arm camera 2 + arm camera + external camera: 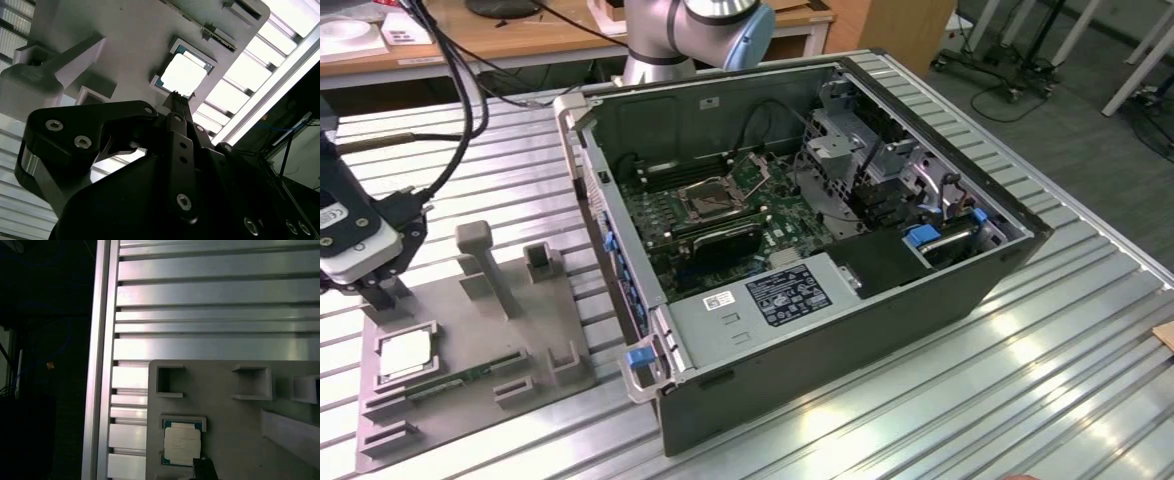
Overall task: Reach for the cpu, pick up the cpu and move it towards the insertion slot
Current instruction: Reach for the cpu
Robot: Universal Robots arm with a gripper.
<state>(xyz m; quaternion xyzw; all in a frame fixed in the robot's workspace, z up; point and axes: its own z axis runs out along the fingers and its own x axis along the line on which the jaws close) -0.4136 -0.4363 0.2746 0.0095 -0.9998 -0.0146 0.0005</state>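
The end effector hung closed and empty, with the cpu near it at about six o'clock in the exterior view.

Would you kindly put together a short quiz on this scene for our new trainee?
1. Fill in: the insertion slot sits inside the open computer ____.
2. The cpu lies: A) in a recess of the grey fixture; B) in the insertion slot; C) on the bare table slats.
3. True or false: the tool is above the insertion slot.
Key: 1 case; 2 A; 3 false, it is at the cpu's end of the grey fixture.
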